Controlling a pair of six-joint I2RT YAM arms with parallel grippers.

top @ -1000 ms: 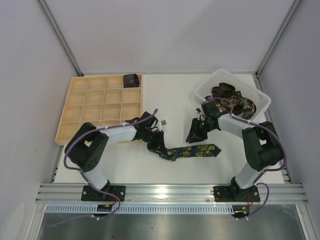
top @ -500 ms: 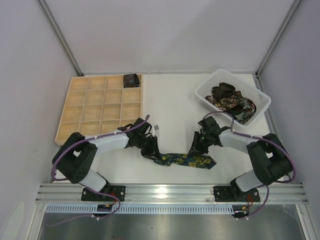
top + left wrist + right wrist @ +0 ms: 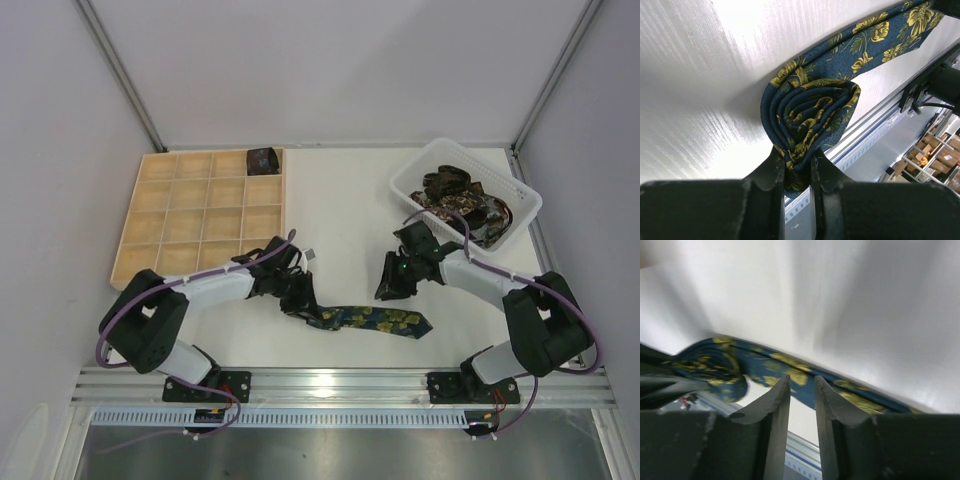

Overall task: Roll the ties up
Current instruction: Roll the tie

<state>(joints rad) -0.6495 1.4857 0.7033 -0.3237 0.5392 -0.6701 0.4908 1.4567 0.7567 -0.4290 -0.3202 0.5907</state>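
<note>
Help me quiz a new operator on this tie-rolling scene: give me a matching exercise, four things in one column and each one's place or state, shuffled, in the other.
Things:
1. navy tie
2. rolled dark tie
3. loose ties
4. right hand

Places or states:
A. heaped in the white basket
B. holding nothing, fingers slightly apart
C. partly rolled, the roll pinched by the left hand
D. in the far right corner cell of the wooden tray

Pairs: 1-C, 2-D, 3-A, 4-B.
</note>
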